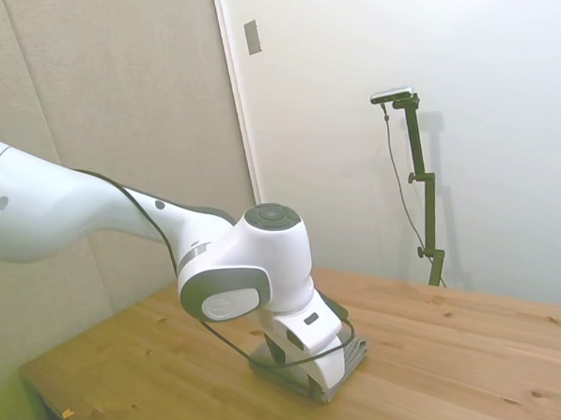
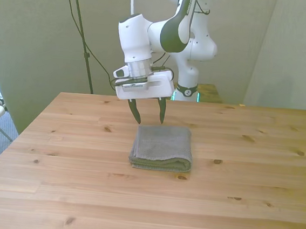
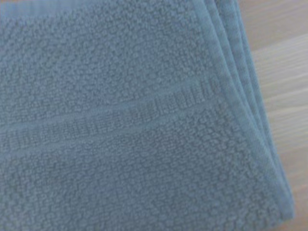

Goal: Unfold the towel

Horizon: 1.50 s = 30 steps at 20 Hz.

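The towel (image 2: 162,147) remained fully folded at inspection: a compact grey-taupe terry rectangle lying flat near the middle of the wooden counter (image 2: 242,199), with no layer lifted or turned back. The unfolding had therefore not begun, and the whole of it was judged outstanding: taking hold of an upper layer, drawing it open, and spreading the cloth flat. The hand (image 2: 147,119) was lowered over the towel's far edge toward the front view's left corner, its two dark fingers (image 2: 133,112) standing apart and pointing downward, with nothing between them. The fingertips appeared at or just above the cloth at that edge; whether they were touching it could not be settled from the front view. In the side view the white arm's wrist housing covered much of the towel (image 1: 355,348), leaving only its end and stacked edges visible beside the hand, and the fingers could not be made out there. The wrist view was filled almost entirely by terry pile, crossed by a woven band, with several layered hems (image 3: 240,86) stacked along one side and bare wood beyond them. This placed the hand close over a corner where the layers meet, judged a suitable place to pinch the top layer.
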Motion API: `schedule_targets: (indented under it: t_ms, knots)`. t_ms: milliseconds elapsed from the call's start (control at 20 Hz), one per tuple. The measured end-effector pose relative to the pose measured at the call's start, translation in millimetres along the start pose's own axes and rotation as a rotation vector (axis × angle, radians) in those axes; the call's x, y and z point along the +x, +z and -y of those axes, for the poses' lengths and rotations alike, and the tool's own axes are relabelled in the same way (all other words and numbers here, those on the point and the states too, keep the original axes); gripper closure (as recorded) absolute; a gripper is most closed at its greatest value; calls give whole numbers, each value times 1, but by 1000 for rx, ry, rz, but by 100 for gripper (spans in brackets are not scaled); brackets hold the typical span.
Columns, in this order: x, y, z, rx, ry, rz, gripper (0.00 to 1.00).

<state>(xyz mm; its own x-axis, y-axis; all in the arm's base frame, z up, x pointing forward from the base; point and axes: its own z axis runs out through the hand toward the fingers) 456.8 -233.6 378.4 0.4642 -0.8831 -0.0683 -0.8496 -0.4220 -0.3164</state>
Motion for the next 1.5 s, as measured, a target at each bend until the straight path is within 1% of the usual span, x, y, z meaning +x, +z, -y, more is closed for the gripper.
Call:
schedule_targets:
  t_ms: [250, 450, 850, 1150, 1500]
  knots:
    - [8, 12, -3, 45, -6, -8, 0]
    - [9, 15, -2, 73, -33, -1, 0]
    - [7, 15, -2, 75, -46, 2, 0]
    - [0, 5, -4, 91, -50, -1, 0]
    - [0, 5, -1, 91, -55, -1, 0]
